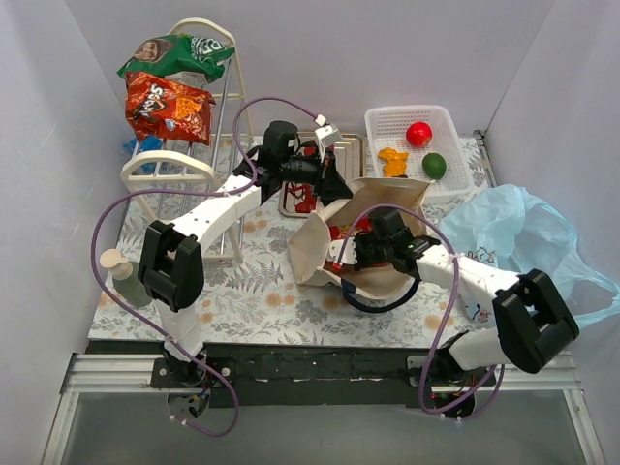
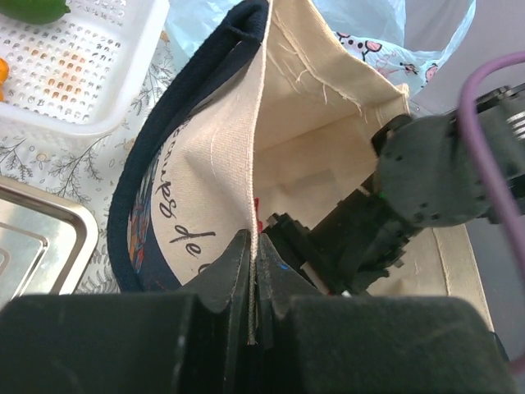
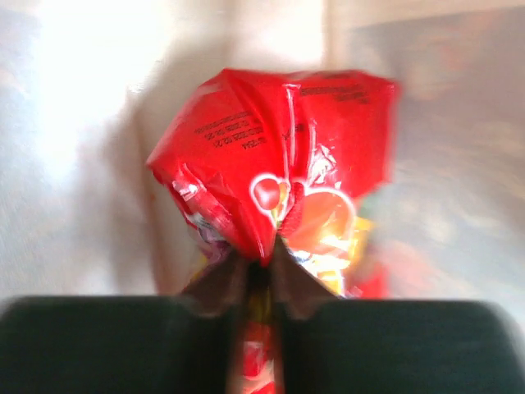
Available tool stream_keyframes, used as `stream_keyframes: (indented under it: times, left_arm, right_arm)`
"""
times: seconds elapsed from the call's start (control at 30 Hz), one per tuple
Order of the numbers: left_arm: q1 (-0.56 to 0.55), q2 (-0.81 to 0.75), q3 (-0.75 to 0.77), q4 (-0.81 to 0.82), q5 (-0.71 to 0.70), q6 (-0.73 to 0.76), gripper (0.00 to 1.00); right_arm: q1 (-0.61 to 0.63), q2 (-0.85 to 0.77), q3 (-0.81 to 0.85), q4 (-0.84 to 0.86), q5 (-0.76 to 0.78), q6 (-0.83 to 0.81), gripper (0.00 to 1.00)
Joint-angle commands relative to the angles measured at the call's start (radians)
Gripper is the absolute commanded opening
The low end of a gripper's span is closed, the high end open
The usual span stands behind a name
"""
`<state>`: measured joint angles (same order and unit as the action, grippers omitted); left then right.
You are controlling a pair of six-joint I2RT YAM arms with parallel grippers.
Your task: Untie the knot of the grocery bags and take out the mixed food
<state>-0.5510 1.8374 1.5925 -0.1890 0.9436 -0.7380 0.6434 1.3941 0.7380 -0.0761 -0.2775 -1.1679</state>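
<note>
snacks sit at the far left: a green snack bag and a doritos bag lie on top of a white wire rack. next along, the left gripper has its fingers pressed together on the raw rim of the beige tote, holding the mouth open. inside that mouth the right gripper pinches a red packet by a narrow fold of film. further right, the white basket holds a red apple and a green fruit. the light-blue plastic bag lies slack at the right edge of the table.

the grip on the packet looks like the weak point. so little film is caught that a quick lift could let it slide out and drop back into the tote. the packet could also snag on the tote's wall or rim and drag the fabric out of the left fingers, so that the mouth folds shut over the right arm. the two grippers are close, so a careless pull-out path could knock them together.
</note>
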Motion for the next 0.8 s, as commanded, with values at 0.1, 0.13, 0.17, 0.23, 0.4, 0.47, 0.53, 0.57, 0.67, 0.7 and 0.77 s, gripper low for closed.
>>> stream_keyframes:
  times: [0.1,0.13,0.17,0.23,0.4,0.47,0.53,0.57,0.67,0.7,0.77]
  left_arm:
    - [-0.01,-0.007,0.029,0.103,0.044,-0.029,0.0]
    - [-0.01,-0.001,0.043,0.103,0.041,-0.029,0.0]
    - [-0.01,0.002,0.049,0.106,0.04,-0.031,0.0]
    - [-0.01,0.017,0.063,0.109,0.034,-0.031,0.0]
    - [-0.01,0.039,0.116,0.138,0.029,-0.076,0.12]
    - [-0.01,0.042,0.153,0.146,0.026,-0.116,0.44]
    - [-0.01,0.033,0.236,0.151,-0.015,-0.156,0.6]
    - [-0.009,0.02,0.268,0.16,-0.038,-0.17,0.66]
    - [0.005,0.011,0.44,0.145,-0.123,-0.178,0.98]
    - [0.009,0.011,0.54,0.134,-0.147,-0.164,0.98]
    - [0.028,0.003,0.608,0.125,-0.25,-0.123,0.98]
  right_arm:
    - [-0.002,-0.246,0.096,-0.27,-0.028,0.088,0.01]
    - [-0.002,-0.277,0.11,-0.298,-0.032,0.093,0.01]
    - [-0.002,-0.326,0.139,-0.37,-0.037,0.099,0.01]
    - [-0.002,-0.366,0.184,-0.445,-0.049,0.1,0.01]
    - [-0.004,-0.448,0.369,-0.572,-0.031,0.175,0.01]
    - [-0.005,-0.445,0.437,-0.588,-0.022,0.189,0.01]
    - [-0.005,-0.422,0.539,-0.613,0.0,0.208,0.01]
    - [-0.005,-0.411,0.57,-0.62,0.006,0.212,0.01]
    - [-0.005,-0.374,0.681,-0.62,0.012,0.215,0.01]
    - [-0.007,-0.363,0.699,-0.613,0.021,0.218,0.01]
    - [-0.007,-0.331,0.748,-0.571,0.032,0.229,0.01]
